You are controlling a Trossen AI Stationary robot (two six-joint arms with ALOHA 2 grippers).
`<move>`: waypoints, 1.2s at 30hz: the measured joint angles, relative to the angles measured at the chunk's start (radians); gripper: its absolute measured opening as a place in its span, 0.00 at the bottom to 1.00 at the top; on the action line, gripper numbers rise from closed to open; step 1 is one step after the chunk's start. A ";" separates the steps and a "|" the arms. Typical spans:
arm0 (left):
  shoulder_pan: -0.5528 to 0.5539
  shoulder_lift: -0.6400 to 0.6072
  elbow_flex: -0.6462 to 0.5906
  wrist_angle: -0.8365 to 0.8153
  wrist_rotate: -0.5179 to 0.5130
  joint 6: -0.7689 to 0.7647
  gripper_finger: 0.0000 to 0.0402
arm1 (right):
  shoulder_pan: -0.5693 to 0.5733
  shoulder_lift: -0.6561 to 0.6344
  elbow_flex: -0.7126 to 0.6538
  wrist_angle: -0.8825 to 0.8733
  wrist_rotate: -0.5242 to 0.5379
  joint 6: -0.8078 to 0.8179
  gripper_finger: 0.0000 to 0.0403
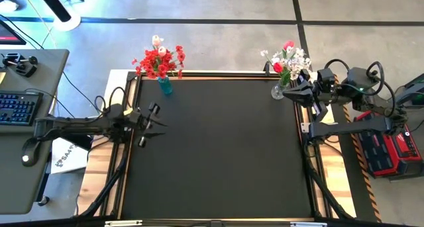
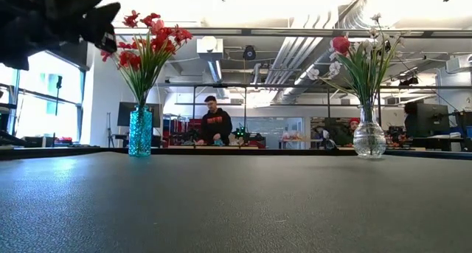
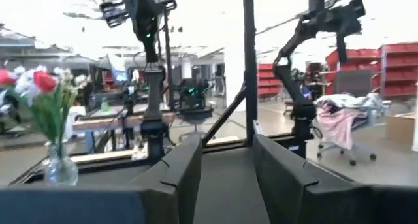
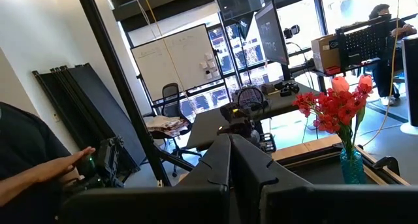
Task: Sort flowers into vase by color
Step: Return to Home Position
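A blue vase [image 1: 165,86] holding red flowers [image 1: 159,60] stands at the table's far edge, left of the middle; it also shows in the low view, blue vase [image 2: 140,132]. A clear vase [image 1: 278,91] with white, pink and red flowers [image 1: 289,57] stands at the far right; in the low view it is the clear vase [image 2: 369,140]. My left gripper [image 3: 227,168] hovers at the table's left edge, left gripper [image 1: 150,124], open with nothing between its fingers. My right gripper [image 4: 230,155] is shut and empty, raised just right of the clear vase, right gripper [image 1: 290,91].
The black mat [image 1: 218,154] spreads between the two arms. A desk with a keyboard [image 1: 18,108] stands off the left edge and a red toolbox [image 1: 384,147] off the right. A person's hand [image 4: 62,165] shows beyond the table; another person [image 2: 216,124] stands far behind.
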 joint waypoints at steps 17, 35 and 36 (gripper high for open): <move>0.076 -0.231 0.051 -0.477 0.054 -0.018 0.29 | 0.000 0.000 0.000 0.000 0.000 0.000 0.00; -0.111 -0.235 0.061 -0.490 -0.198 -0.029 0.14 | 0.000 0.000 0.000 0.000 0.000 0.000 0.00; -0.130 -0.235 0.061 -0.496 -0.211 -0.016 0.13 | 0.000 0.000 0.000 0.000 0.000 0.000 0.00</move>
